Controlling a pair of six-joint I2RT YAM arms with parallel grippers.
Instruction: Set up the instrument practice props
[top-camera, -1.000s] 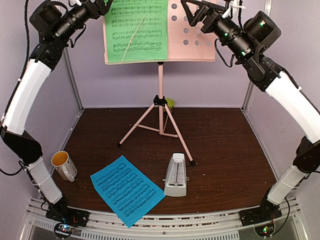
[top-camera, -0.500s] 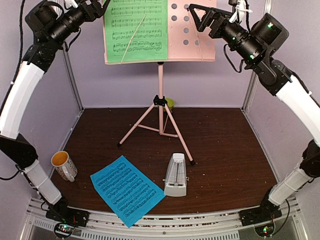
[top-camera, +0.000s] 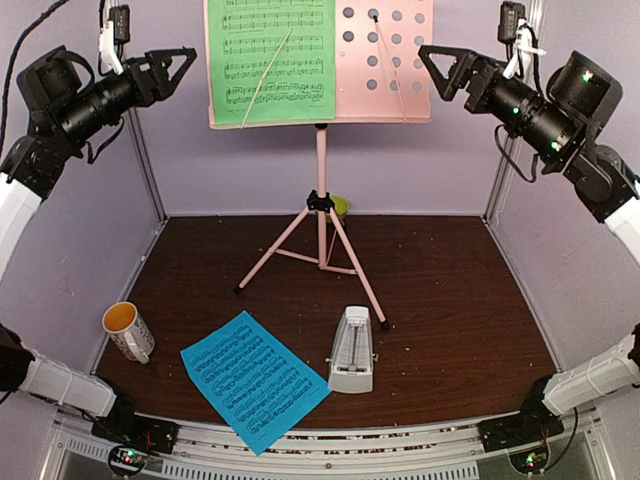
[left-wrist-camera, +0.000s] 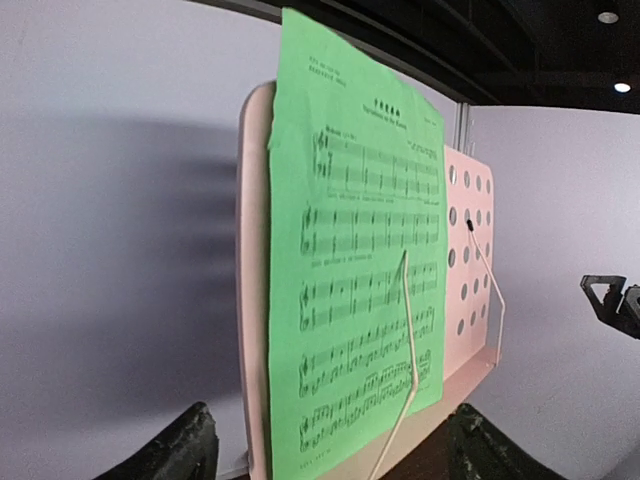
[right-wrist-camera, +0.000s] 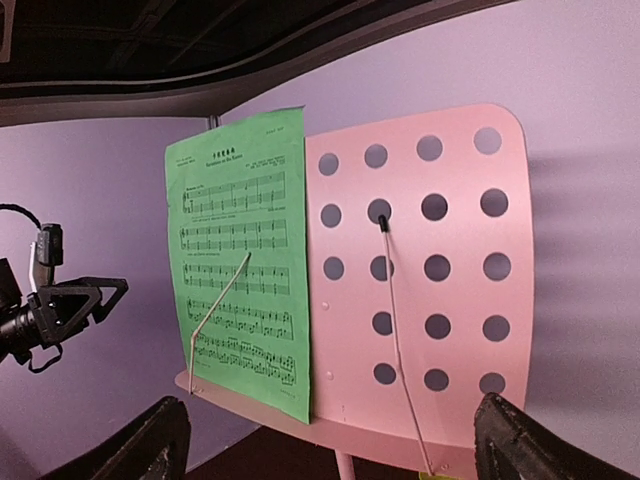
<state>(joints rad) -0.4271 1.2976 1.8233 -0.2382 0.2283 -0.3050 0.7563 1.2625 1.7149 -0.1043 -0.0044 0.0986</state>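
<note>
The pink music stand (top-camera: 322, 215) stands at the back centre on its tripod. Its perforated desk (top-camera: 385, 70) carries the green sheet (top-camera: 272, 60) on the left half, held by a wire arm. The desk shows in the left wrist view (left-wrist-camera: 470, 260) and right wrist view (right-wrist-camera: 440, 280) with the green sheet (left-wrist-camera: 360, 280) (right-wrist-camera: 245, 280). The blue sheet (top-camera: 253, 380) lies flat on the table front left. The metronome (top-camera: 352, 350) stands beside it. My left gripper (top-camera: 165, 70) is open and empty, left of the desk. My right gripper (top-camera: 448, 68) is open and empty, right of it.
A white patterned mug (top-camera: 128, 331) stands at the left edge of the table. A small lime-green bowl (top-camera: 341, 206) peeks out behind the stand's hub. Purple walls and metal posts close in the back and sides. The dark wooden table (top-camera: 450, 300) lies below.
Both arms have pulled back from the stand's desk, the left one to the left and down, the right one to the right. The green sheet stays on the desk.
</note>
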